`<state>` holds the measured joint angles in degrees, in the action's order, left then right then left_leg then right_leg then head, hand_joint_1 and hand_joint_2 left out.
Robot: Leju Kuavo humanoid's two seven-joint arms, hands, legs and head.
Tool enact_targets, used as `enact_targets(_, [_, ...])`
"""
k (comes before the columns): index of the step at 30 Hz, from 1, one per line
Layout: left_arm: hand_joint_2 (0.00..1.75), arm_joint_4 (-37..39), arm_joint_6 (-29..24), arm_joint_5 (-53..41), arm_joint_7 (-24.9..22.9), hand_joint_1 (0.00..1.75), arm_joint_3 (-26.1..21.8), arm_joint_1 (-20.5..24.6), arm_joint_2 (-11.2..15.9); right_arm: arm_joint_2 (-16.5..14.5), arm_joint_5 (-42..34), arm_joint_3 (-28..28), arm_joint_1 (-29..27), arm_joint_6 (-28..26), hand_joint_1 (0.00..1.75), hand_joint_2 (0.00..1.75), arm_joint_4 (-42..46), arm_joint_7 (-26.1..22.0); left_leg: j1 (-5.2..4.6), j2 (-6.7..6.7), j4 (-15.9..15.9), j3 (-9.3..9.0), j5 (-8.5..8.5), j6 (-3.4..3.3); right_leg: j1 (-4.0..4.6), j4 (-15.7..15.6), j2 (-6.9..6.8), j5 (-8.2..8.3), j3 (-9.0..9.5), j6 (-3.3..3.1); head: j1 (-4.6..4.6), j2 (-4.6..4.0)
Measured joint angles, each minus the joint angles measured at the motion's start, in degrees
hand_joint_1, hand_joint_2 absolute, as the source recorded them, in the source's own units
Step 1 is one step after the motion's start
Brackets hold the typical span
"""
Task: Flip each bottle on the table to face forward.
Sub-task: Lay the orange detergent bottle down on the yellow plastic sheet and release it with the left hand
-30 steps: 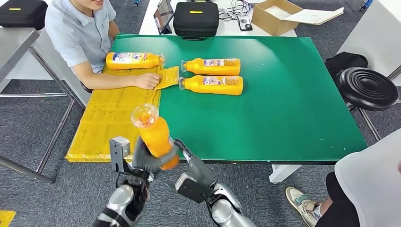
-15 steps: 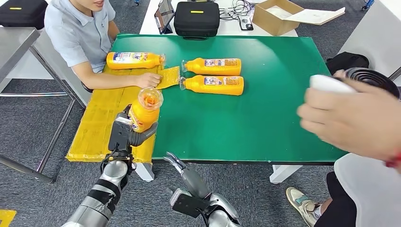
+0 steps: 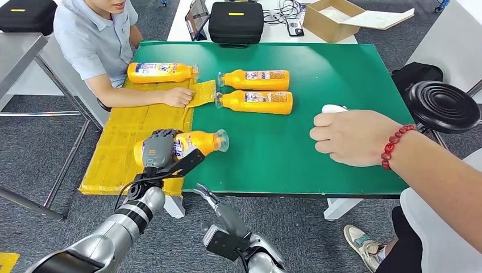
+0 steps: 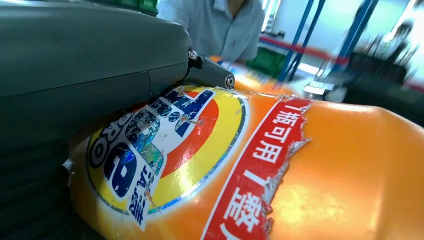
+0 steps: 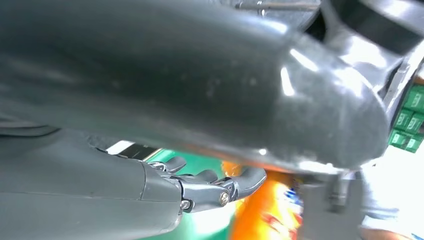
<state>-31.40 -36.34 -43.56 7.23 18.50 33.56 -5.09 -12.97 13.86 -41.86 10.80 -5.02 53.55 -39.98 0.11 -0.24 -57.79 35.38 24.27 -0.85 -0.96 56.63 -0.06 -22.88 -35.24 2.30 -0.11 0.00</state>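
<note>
An orange bottle point(image 3: 199, 142) is held on its side above the front left corner of the green table point(image 3: 341, 74), cap pointing right. My left hand point(image 3: 161, 149) grips its body. In the left wrist view the bottle's label point(image 4: 165, 150) faces the camera beside the hand point(image 4: 75, 65). My right hand point(image 3: 209, 198) hovers in front of the table's front edge, fingers point(image 5: 215, 187) apart and holding nothing, with the bottle point(image 5: 270, 210) beyond them. Two more orange bottles point(image 3: 256, 79) point(image 3: 257, 102) lie side by side mid-table, caps to the left. A third point(image 3: 162, 72) lies on the yellow board.
A seated person rests a hand point(image 3: 179, 96) on the yellow board point(image 3: 125, 153) at the left. Another person's hand point(image 3: 352, 136) with a red bead bracelet holds a white object point(image 3: 332, 108) over the table's right. A black case point(image 3: 236, 23), a cardboard box point(image 3: 332, 20) and a stool point(image 3: 443, 105) stand around.
My left hand has brought the raised bottle down and tipped it on its side above the table, cap to the right. The person's hand on the right has moved left above the table. My right hand stays in place.
</note>
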Motion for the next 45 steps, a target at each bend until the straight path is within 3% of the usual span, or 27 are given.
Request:
enact_targets(5, [1.75, 7.1, 3.5, -3.7, -5.5, 1.75, 2.9, 2.8, 0.5, 0.0, -1.1, -0.3, 0.5, 1.1, 0.00, 0.00, 0.0, 0.0, 0.00, -0.03, 0.0, 0.02, 0.00, 0.00, -0.01, 0.0, -0.02, -0.01, 0.00, 0.00, 0.00, 0.00])
enact_targets(13, [1.75, 10.9, 7.2, -3.8, -7.2, 1.75, 4.1, 5.6, 0.6, -0.1, -1.5, -0.9, 0.6, 1.4, 0.00, 0.00, -0.2, 0.0, 0.00, -0.03, 0.0, -0.03, 0.00, 0.01, 0.01, 0.0, -0.01, 0.00, 0.03, 0.00, 0.01, 0.00])
enact_targets(14, [1.75, 11.1, 7.5, -3.8, -7.2, 1.68, 4.1, 5.7, 0.6, -0.1, -1.6, -0.9, 0.6, 1.4, 0.00, 0.00, -0.2, 0.0, 0.00, -0.03, 0.0, -0.05, -0.01, 0.01, 0.01, 0.0, -0.01, 0.00, 0.04, -0.01, 0.01, 0.00])
enact_targets(15, [1.75, 11.3, 8.0, -3.6, -7.2, 1.40, 4.1, 5.8, 0.6, -0.1, -1.6, -0.9, 0.6, 1.4, 0.00, 0.00, -0.3, 0.0, 0.00, -0.03, 0.0, -0.06, -0.01, 0.01, 0.01, 0.0, -0.01, 0.00, 0.06, -0.01, 0.01, 0.00])
enact_targets(18, [1.75, 11.5, 10.6, -2.4, -6.5, 0.19, 4.1, 6.2, 0.6, -0.1, -2.0, -0.9, 0.6, 1.4, 0.00, 0.00, -0.5, 0.0, 0.00, -0.02, 0.0, -0.10, -0.01, 0.02, 0.02, 0.0, -0.01, 0.00, 0.09, -0.01, 0.01, 0.00])
enact_targets(19, [1.75, 11.5, 11.9, -2.0, -6.1, 0.03, 4.1, 6.4, 0.6, -0.1, -2.1, -0.9, 0.6, 1.4, 0.00, 0.00, -0.5, 0.0, 0.00, -0.03, 0.0, -0.10, -0.01, 0.02, 0.02, 0.0, -0.01, 0.00, 0.09, -0.01, 0.00, 0.00])
enact_targets(24, [1.75, 11.5, 19.7, -0.8, -3.5, 0.00, 4.0, 7.5, 0.5, -0.1, -2.4, -0.9, 0.6, 1.4, 0.00, 0.00, -0.8, 0.0, 0.01, -0.08, 0.0, -0.15, -0.02, 0.02, 0.00, 0.0, -0.03, -0.01, 0.18, -0.01, 0.00, 0.00])
enact_targets(31, [1.75, 11.4, 24.3, -0.7, -1.5, 0.00, 4.0, 8.1, 0.3, -0.1, -2.5, -0.9, 0.6, 1.3, 0.00, 0.00, -1.0, 0.0, -0.02, -0.11, 0.0, -0.21, -0.01, 0.01, -0.04, 0.0, -0.04, -0.01, 0.26, -0.01, 0.01, 0.00])
enact_targets(35, [0.00, 11.2, 27.7, 0.5, 0.7, 0.00, 3.5, 8.5, 0.3, -0.2, -2.4, -0.9, 0.4, 0.9, 0.00, 0.00, -1.0, 0.0, -0.02, -0.15, 0.0, -0.28, -0.01, 0.01, -0.03, 0.0, -0.06, -0.01, 0.33, 0.00, 0.00, 0.00])
enact_targets(43, [0.00, 10.0, 31.5, 4.0, 5.9, 0.00, 2.0, 8.1, 0.0, -0.4, -2.2, -0.9, 0.0, 0.4, 0.00, 0.00, -1.0, 0.0, -0.02, -0.14, 0.0, -0.35, -0.02, 0.01, -0.03, 0.0, -0.05, -0.01, 0.39, -0.01, 0.00, 0.00])
enact_targets(45, [0.87, 9.5, 31.4, 5.1, 7.5, 0.00, 1.4, 7.6, -0.3, -0.4, -2.2, -0.9, -0.1, 0.3, 0.00, 0.00, -1.0, 0.0, -0.02, -0.14, 0.0, -0.34, -0.02, 0.01, -0.03, 0.0, -0.05, -0.01, 0.38, 0.00, 0.00, 0.00])
